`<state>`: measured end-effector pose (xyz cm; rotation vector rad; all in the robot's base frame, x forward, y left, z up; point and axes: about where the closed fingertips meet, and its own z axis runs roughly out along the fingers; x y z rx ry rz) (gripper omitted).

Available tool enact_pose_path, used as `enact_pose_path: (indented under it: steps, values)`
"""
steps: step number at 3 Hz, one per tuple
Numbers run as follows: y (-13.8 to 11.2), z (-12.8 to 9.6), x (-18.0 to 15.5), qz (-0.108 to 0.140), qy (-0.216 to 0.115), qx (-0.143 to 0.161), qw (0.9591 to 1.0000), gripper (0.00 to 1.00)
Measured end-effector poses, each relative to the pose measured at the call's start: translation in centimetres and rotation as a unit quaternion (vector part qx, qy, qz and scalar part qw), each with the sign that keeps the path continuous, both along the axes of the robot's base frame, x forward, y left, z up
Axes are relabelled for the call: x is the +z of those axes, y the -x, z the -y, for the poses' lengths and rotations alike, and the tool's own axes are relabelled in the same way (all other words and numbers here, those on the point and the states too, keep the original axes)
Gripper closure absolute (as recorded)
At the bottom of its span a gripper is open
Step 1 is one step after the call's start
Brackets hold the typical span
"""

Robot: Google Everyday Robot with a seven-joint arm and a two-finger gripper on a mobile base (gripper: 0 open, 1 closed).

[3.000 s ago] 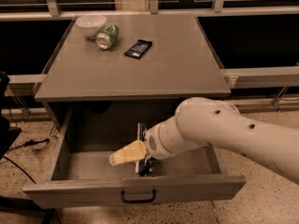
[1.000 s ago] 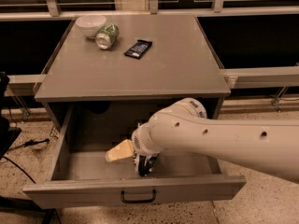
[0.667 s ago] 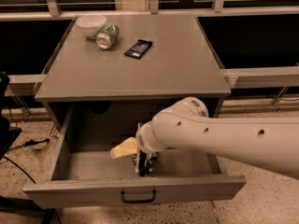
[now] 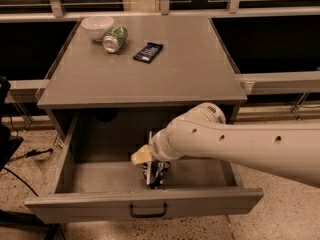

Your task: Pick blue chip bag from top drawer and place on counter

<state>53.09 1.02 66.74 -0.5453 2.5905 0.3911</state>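
The top drawer [image 4: 75, 176] is pulled open below the counter [image 4: 165, 76]. My white arm reaches in from the right. My gripper [image 4: 153, 173] points down inside the drawer, near the middle of its front. The blue chip bag [image 4: 160, 174], dark blue with white patches, stands upright between the fingers [image 4: 148, 176], low over the drawer floor. A cream-coloured gripper finger sits just above it. The arm hides the right side of the drawer's floor.
On the counter's far left stand a white bowl [image 4: 97, 26] and a green can [image 4: 114, 38] on its side. A small flat dark bar wrapper [image 4: 148, 52] lies near them. The drawer's black handle [image 4: 148, 213] is on its front panel. Railings run behind the cabinet.
My wrist and gripper have shifted slightly right and down inside the drawer, with the bag staying between the fingers. Things on the counter have not moved.
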Motion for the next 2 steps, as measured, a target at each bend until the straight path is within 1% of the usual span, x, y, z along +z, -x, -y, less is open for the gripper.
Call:
enact_pose_path:
  steps: [1, 2]
  values:
    - [0.00, 0.00, 0.00, 0.000, 0.000, 0.000, 1.0000, 0.56]
    - [0.00, 0.00, 0.00, 0.000, 0.000, 0.000, 1.0000, 0.80]
